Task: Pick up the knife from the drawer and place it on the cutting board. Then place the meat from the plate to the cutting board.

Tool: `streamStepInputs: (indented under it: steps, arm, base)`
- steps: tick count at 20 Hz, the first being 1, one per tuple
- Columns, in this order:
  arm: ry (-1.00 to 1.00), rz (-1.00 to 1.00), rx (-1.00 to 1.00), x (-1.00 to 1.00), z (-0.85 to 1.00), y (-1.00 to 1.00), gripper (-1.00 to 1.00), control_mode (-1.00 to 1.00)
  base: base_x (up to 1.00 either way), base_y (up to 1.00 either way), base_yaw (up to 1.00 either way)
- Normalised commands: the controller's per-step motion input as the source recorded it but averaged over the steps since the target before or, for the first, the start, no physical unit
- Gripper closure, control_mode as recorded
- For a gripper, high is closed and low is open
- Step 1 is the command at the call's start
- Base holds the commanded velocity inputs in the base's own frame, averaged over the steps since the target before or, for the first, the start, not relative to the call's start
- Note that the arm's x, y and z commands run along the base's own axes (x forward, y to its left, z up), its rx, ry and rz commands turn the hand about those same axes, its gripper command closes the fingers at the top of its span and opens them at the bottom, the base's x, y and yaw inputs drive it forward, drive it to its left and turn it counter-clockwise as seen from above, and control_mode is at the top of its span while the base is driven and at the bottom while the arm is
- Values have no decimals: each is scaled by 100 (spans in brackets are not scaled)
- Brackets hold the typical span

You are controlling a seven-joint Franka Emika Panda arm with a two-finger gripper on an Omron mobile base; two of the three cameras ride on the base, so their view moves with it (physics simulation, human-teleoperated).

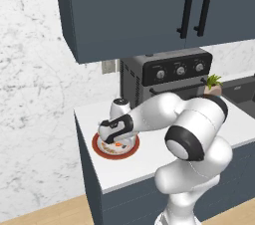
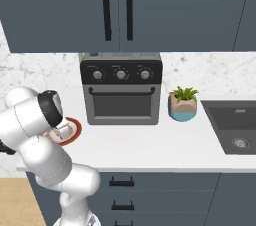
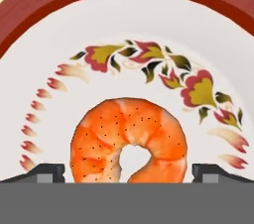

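The gripper (image 3: 128,171) hangs low over the plate (image 1: 99,150) at the counter's (image 1: 149,162) left end, fingers (image 3: 47,171) spread wide on either side of the meat (image 3: 130,139) (an orange curl, shrimp-like), gripping nothing.

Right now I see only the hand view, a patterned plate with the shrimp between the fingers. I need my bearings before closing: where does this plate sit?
Observer: The plate sits near the left front corner of the counter.
Operator: What stands behind it?
Observer: A black toaster oven stands against the wall, further back and to the plate's right.
Operator: Anything else along there?
Observer: A potted plant, then a sink, both right of the oven.
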Motion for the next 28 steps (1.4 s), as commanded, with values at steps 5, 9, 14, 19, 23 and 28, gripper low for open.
streamStepInputs:
  steps: [5,9,14,19,23,28]
  arm:
    - [0,0,0,7,-9,0,-100,-100]
    - [0,0,0,7,-2,-1,-100,-100]
    - [-1,-1,0,0,-7,-29,-100,-100]
    - [-5,0,0,0,-18,-40,-100,-100]
    - [-6,0,-1,2,-31,0,100,-100]
    - [-1,0,-2,6,-33,24,100,-100]
  base:
    - [0,0,0]
    - [0,0,0]
    - [0,0,0]
    - [0,0,0]
    - [0,0,0]
    - [0,0,0]
